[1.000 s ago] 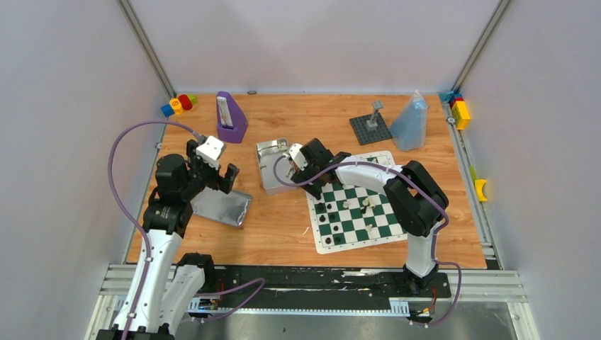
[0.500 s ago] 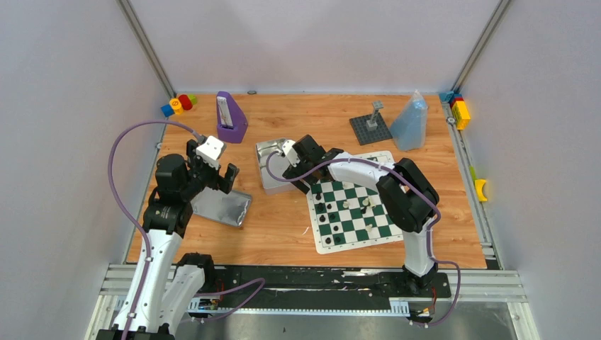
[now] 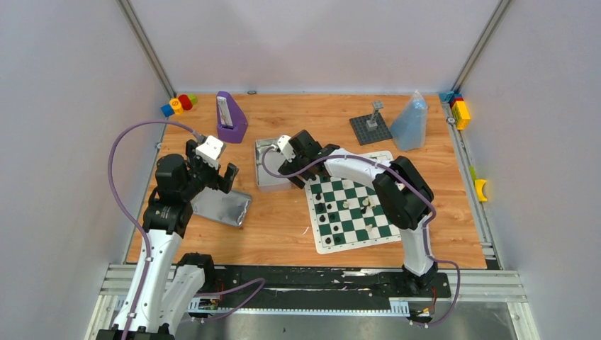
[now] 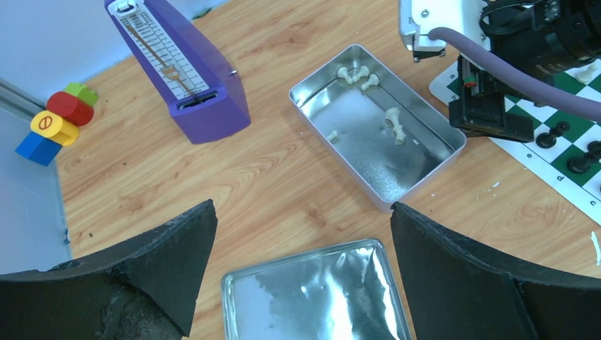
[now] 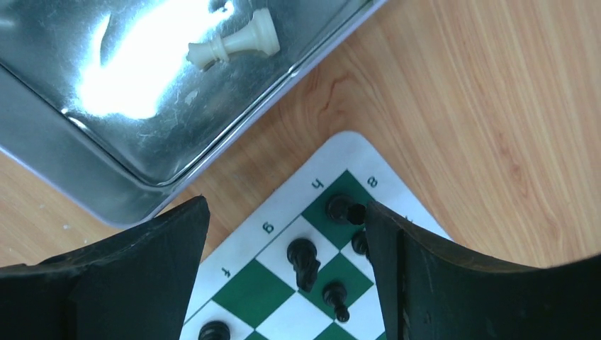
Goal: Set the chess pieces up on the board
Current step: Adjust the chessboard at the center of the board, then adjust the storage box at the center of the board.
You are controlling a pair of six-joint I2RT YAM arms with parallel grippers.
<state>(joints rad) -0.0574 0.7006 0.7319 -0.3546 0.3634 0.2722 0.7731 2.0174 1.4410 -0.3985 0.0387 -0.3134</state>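
The board (image 3: 386, 230) lies on the right half of the surface (image 3: 276, 227), its far-left corner just beside the tin (image 4: 358, 117). Black pieces (image 5: 303, 258) stand scattered over its squares, a few of them leaning, and the top view shows at least one pale piece near the middle. The rest of the white pieces (image 4: 393, 126) lie loose on the floor of the tin (a handful, mostly on their sides), so the setup looks far from done.

Over the last second the right end effector (image 5: 283, 227) has swung left, off the board's corner squares and toward the tin. It now hangs over the strip of wood between the board's corner and the tin's rim. Its fingers are spread wide with nothing between them, and one white piece (image 5: 237, 44) lies flat in the tin just ahead. This reads as the start of a fresh fetch: the arm appears to be heading for another white piece to carry back.

The left end effector (image 4: 301, 212) has not moved. It hovers above the lid (image 4: 319, 290), fingers wide apart and empty, well clear of the board.
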